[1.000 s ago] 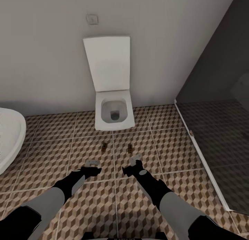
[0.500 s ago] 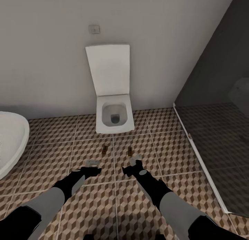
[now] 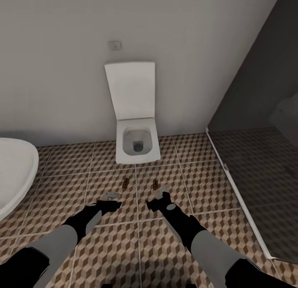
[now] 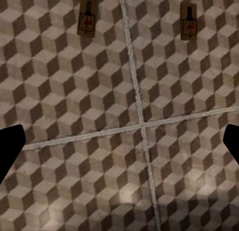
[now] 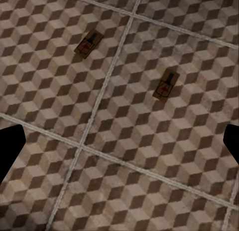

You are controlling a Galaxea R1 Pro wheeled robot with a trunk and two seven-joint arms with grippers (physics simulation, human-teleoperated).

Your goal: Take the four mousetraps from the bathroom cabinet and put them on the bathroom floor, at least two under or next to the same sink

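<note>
1. Head view is taking in the bathroom floor (image 3: pixel 198 172), its cube-patterned tiles running from the white wall to a dark glass partition (image 3: pixel 256 126) at the robot's right.
2. A white oval sink (image 3: pixel 14 172) is showing its rim at the far left edge.
3. A white toilet (image 3: pixel 136 145) is standing against the wall with its lid raised, and a small wall plate (image 3: pixel 115 44) is sitting above it.
4. Both arms are reaching forward and down over the tiles; the left gripper (image 3: pixel 111 195) and the right gripper (image 3: pixel 162 191) are each holding their fingers spread, with nothing between them. In both wrist views the dark fingertips are sitting at opposite edges, far apart.
5. Two mousetraps are lying flat on the floor between the grippers and the toilet, apart from each other and on either side of a grout line: the left mousetrap (image 3: pixel 125 182) and the right mousetrap (image 3: pixel 156 183). Neither is touching a gripper.
</note>
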